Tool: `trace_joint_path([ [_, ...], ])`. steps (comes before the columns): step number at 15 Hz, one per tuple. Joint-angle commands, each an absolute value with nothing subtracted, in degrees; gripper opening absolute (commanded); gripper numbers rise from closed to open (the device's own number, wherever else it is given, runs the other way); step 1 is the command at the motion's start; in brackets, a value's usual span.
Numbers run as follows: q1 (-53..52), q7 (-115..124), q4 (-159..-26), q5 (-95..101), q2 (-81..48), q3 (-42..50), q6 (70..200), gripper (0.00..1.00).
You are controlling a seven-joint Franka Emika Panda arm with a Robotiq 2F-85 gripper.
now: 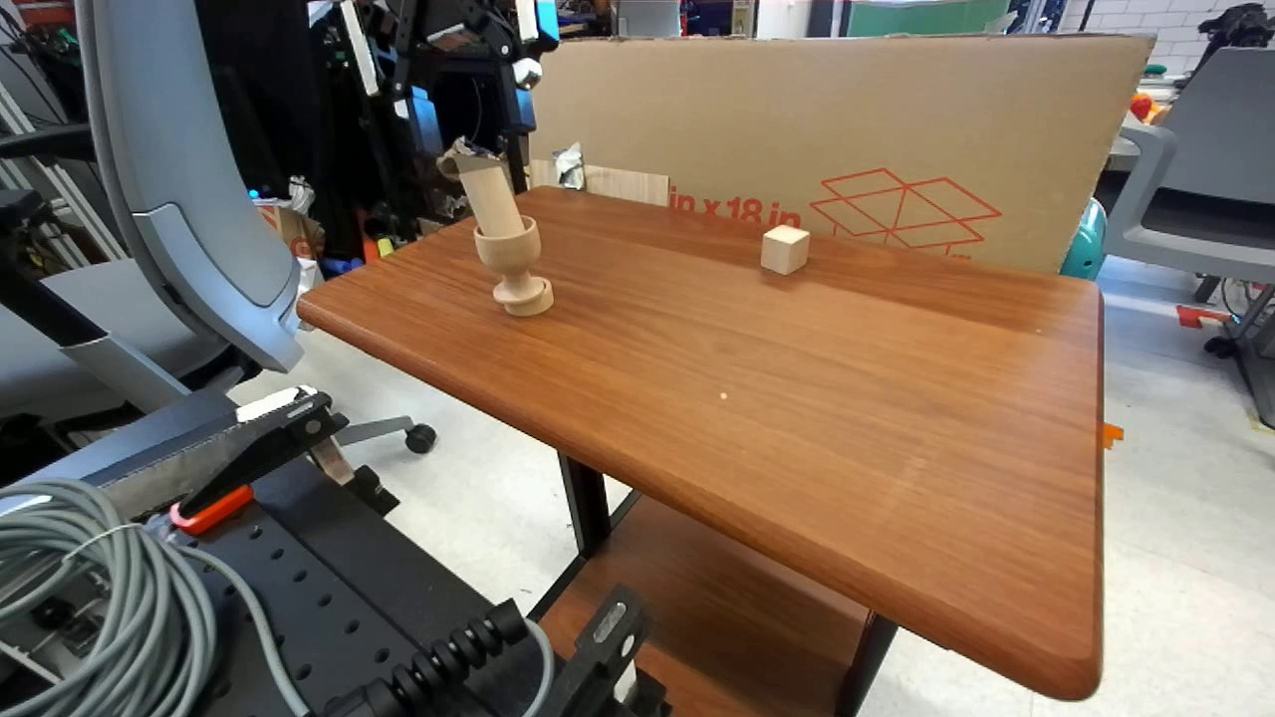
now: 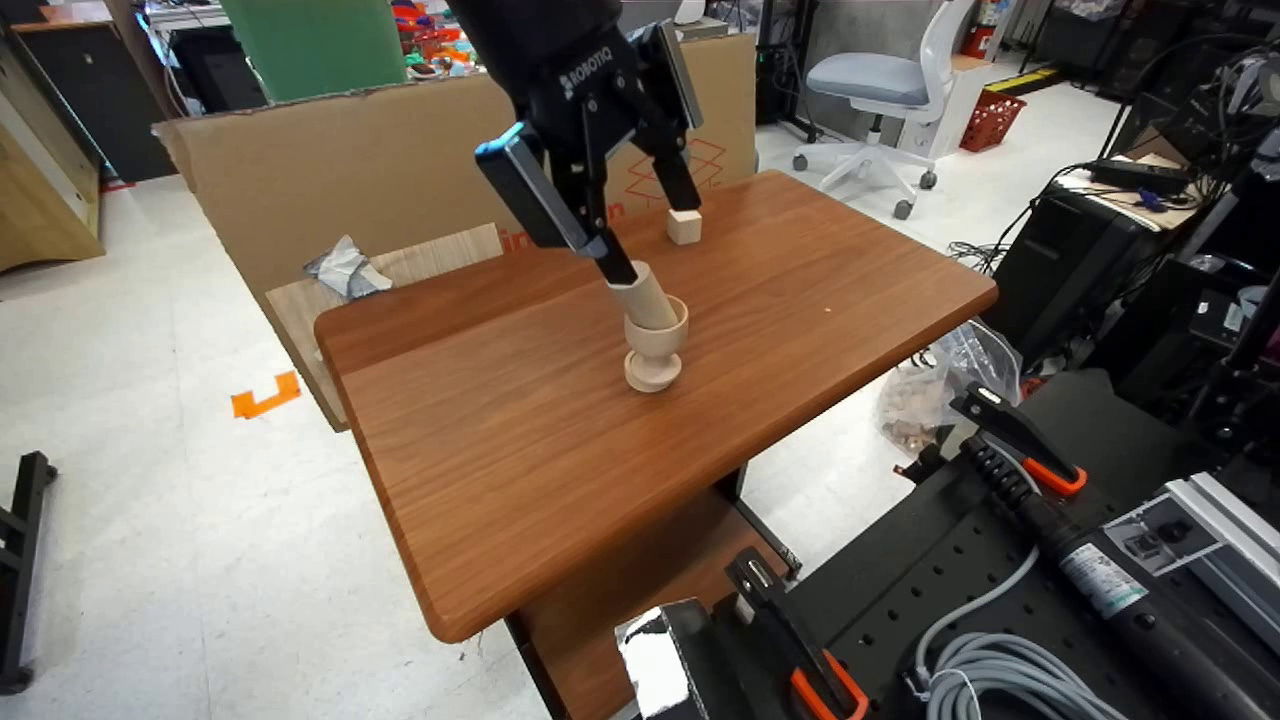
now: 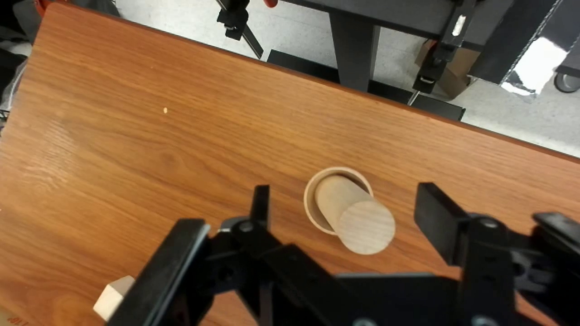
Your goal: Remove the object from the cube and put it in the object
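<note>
A pale wooden cylinder (image 1: 493, 202) stands tilted inside a wooden footed cup (image 1: 511, 255) on the table. They also show in an exterior view as the cylinder (image 2: 646, 302) and the cup (image 2: 655, 342). A small wooden cube (image 1: 785, 250) sits apart near the cardboard; it shows too in an exterior view (image 2: 684, 227) and, partly hidden by a finger, in the wrist view (image 3: 113, 296). My gripper (image 2: 652, 230) is open above the cup. In the wrist view, the gripper (image 3: 345, 208) has its fingers on either side of the cylinder's top (image 3: 367, 226), with visible gaps and nothing held.
The brown wooden table (image 1: 797, 398) has rounded corners and open edges. A tall cardboard panel (image 1: 637, 110) stands along its far side, with crumpled silver tape (image 2: 347, 270) near it. A black perforated bench with clamps (image 2: 800, 640) and coiled grey cable (image 1: 110, 588) is alongside.
</note>
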State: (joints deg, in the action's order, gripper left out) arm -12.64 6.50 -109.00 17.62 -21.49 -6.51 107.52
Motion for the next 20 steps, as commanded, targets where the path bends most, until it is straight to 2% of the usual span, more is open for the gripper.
trace_joint_path([
  [1,-12.9,5.2,-107.2,17.9,-22.5,-6.7,106.4,1.0],
  [14,-11.7,5.1,-108.3,7.7,-22.1,-7.6,113.6,1.0],
  [15,-8.2,1.9,-113.7,5.8,-13.8,-6.1,113.5,1.0],
  [16,-8.1,3.0,-113.3,5.8,-13.9,-5.3,112.5,1.0],
  [17,-11.0,4.6,-109.4,8.1,-19.7,-6.4,112.3,1.0],
  [20,-7.7,3.3,-111.3,7.3,-15.6,-5.2,112.2,1.0],
])
